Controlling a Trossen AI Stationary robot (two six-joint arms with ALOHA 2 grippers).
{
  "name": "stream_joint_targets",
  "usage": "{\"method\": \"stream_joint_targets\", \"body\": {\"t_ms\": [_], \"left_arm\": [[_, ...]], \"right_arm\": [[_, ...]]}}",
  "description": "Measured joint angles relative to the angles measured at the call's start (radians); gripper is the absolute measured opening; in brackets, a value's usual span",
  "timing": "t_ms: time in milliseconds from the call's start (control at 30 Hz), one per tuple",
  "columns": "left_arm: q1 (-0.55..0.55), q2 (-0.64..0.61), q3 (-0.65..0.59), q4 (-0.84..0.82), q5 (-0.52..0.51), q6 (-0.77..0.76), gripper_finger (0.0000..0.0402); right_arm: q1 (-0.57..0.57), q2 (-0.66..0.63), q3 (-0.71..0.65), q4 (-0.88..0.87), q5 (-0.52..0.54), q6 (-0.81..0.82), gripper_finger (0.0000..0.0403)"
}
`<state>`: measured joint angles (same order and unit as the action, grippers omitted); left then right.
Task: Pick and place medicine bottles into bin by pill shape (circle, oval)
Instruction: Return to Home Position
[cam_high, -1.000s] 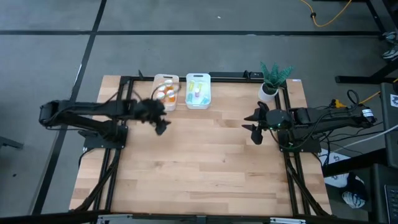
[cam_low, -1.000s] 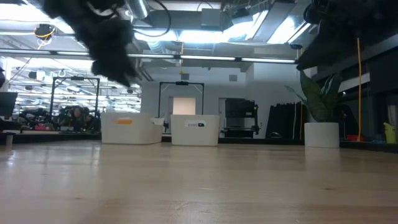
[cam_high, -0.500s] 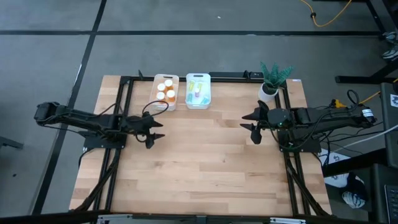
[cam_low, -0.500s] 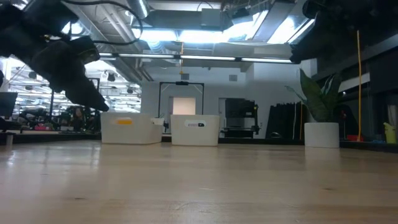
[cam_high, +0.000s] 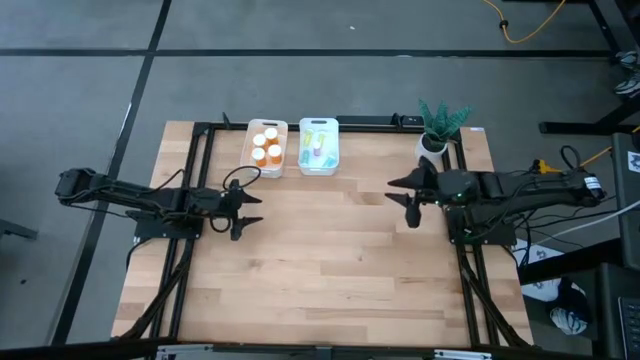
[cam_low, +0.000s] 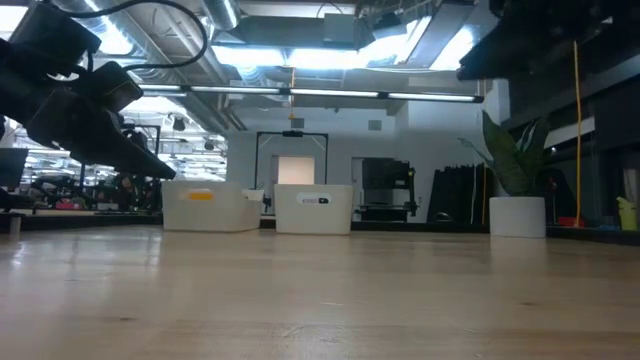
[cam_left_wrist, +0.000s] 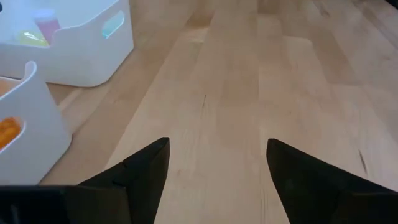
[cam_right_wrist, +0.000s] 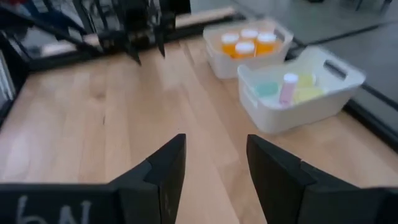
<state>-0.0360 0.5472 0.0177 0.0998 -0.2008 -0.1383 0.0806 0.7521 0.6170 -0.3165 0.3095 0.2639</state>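
Observation:
Several orange medicine bottles with white caps (cam_high: 266, 146) stand in the left white bin (cam_high: 251, 160) at the table's far side. Slimmer pale green and pinkish bottles (cam_high: 316, 146) lie in the right white bin (cam_high: 333, 160). They also show in the right wrist view (cam_right_wrist: 249, 41) (cam_right_wrist: 287, 87). My left gripper (cam_high: 243, 213) is open and empty, near the table's left, below the orange bin. My right gripper (cam_high: 400, 199) is open and empty, near the table's right, pointing toward the table's left.
A white pot with a green plant (cam_high: 436, 135) stands at the far right corner, close behind my right gripper. The wooden table top (cam_high: 330, 260) stretches between and in front of the two grippers. A black frame (cam_high: 210, 128) runs around the table's edges.
My left gripper has drawn back from the orange bin toward the table's near left and come lower, open and empty. My right gripper has stayed about where it was.

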Motion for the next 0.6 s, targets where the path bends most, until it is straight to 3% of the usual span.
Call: {"method": "stream_joint_targets", "body": {"t_ms": [467,600], "left_arm": [[0.0,0.001,0.0,-0.001,0.0,-0.008,0.0259],[0.0,0.001,0.0,-0.001,0.0,-0.008,0.0259]], "right_arm": [[0.017,-0.308,-0.006,-0.029,-0.101,-0.087,0.0171],[0.028,-0.357,-0.115,0.039,-0.103,-0.105,0.0171]]}}
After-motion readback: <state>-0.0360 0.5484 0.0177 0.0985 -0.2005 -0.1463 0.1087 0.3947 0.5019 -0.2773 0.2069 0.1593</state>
